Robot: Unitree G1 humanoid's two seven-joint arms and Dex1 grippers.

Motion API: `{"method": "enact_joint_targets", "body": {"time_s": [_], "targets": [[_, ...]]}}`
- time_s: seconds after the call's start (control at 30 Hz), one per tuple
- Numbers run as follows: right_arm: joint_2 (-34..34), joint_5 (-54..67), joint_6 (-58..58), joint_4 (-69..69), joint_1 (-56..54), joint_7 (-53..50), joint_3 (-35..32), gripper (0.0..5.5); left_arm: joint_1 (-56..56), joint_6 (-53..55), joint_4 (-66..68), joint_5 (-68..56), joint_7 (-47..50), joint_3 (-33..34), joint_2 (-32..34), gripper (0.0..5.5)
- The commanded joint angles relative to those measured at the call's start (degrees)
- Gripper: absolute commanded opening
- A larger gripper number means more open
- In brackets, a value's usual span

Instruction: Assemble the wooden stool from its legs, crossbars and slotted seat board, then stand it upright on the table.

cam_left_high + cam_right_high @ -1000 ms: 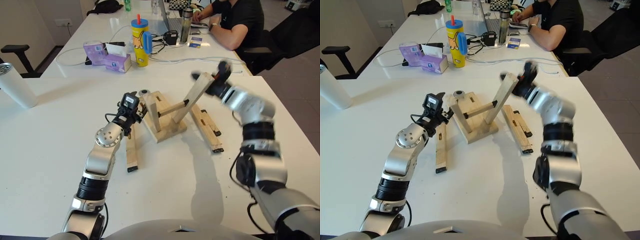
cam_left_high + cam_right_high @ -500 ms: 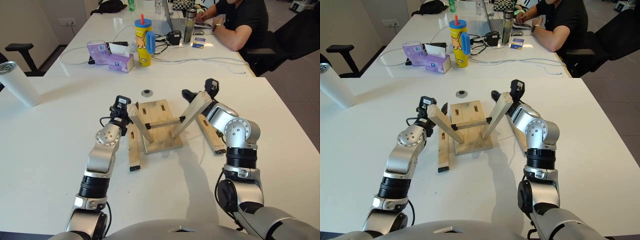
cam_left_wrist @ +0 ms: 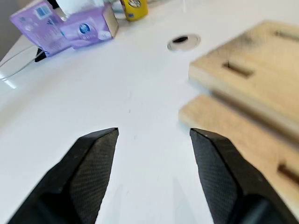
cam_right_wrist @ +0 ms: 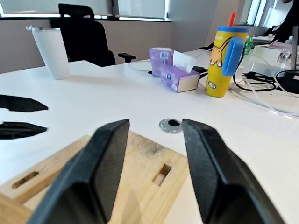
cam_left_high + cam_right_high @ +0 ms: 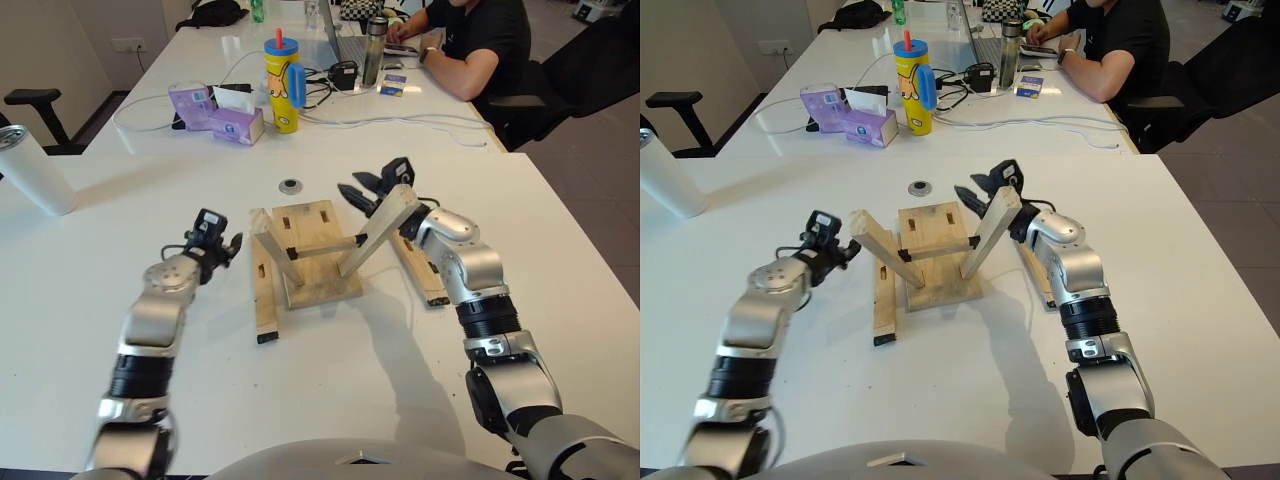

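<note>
The slotted seat board [image 5: 322, 278] lies flat on the table. Two legs rise from it and lean outward, the left leg [image 5: 271, 243] and the right leg [image 5: 381, 229], joined by a crossbar [image 5: 327, 246]. My right gripper [image 5: 372, 186] is open just beside the right leg's top end, and its wrist view shows nothing between its fingers [image 4: 105, 168]. My left gripper [image 5: 213, 240] is open over bare table, a short way left of the left leg. A loose slotted leg piece [image 5: 264, 297] lies beside the board's left edge. Another leg piece [image 5: 420, 268] lies to the right.
A metal cable grommet [image 5: 291, 186] sits in the table behind the board. Farther back stand a yellow cup [image 5: 281, 84] and purple tissue boxes [image 5: 216, 113], with cables beside them. A white tumbler [image 5: 31, 170] stands far left. The near table is bare.
The tilted assembly came down flat on its board. My left gripper moved away from the left leg and drew back left. My right gripper opened off the right leg's top.
</note>
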Motion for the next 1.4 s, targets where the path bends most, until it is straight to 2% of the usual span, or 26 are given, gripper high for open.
{"method": "enact_joint_targets", "body": {"time_s": [0.03, 0.13, 0.27, 0.37, 0.53, 0.7, 0.97, 1.17, 1.4], "targets": [[0.2, -2.1, -4.8, 6.1, -4.8, 1.9, -0.3, 2.09, 9.0, -2.7, -10.1, -6.8, -20.4, -1.1, 14.9, 2.84], [0.8, -2.6, -6.0, 6.3, -4.7, 2.6, 0.1, 2.09, 9.4, -1.2, -17.5, -15.1, -28.3, -2.3, 15.5, 2.84], [1.5, -3.3, -6.7, 6.3, -4.8, 3.7, 0.8, 2.09, 3.0, 1.9, -20.2, -20.9, -29.9, -6.2, 11.7, 2.84], [1.4, -3.9, -6.5, 5.6, -4.7, 5.8, 1.6, 2.09, -1.5, 1.6, -18.7, -20.3, -30.6, -8.8, 11.9, 2.84], [-0.6, -4.2, -4.5, 3.1, -3.6, 11.5, 3.6, 2.09, -7.2, -1.1, -12.8, -17.9, -31.5, -9.3, 13.8, 2.84], [-3.2, -2.6, 2.2, -8.1, 0.4, 19.4, 8.4, 2.09, -11.2, -7.8, -3.9, -12.8, -30.2, -11.8, 11.8, 2.84], [2.1, -9.8, 6.9, -19.1, 2.4, 12.7, 18.7, 2.09, -19.9, -17.8, 13.7, -6.9, -25.1, -13.6, 2.3, 2.84], [7.1, -13.6, 8.5, -15.5, -0.6, 3.8, 18.3, 2.09, -23.6, -22.9, 23.7, -5.2, -23.1, -12.5, -1.7, 2.84], [2.8, -13.2, 9.0, -15.2, -0.5, 4.9, 14.8, 2.09, -23.9, -25.5, 28.0, -4.7, -23.0, -10.3, -0.9, 2.84]]}}
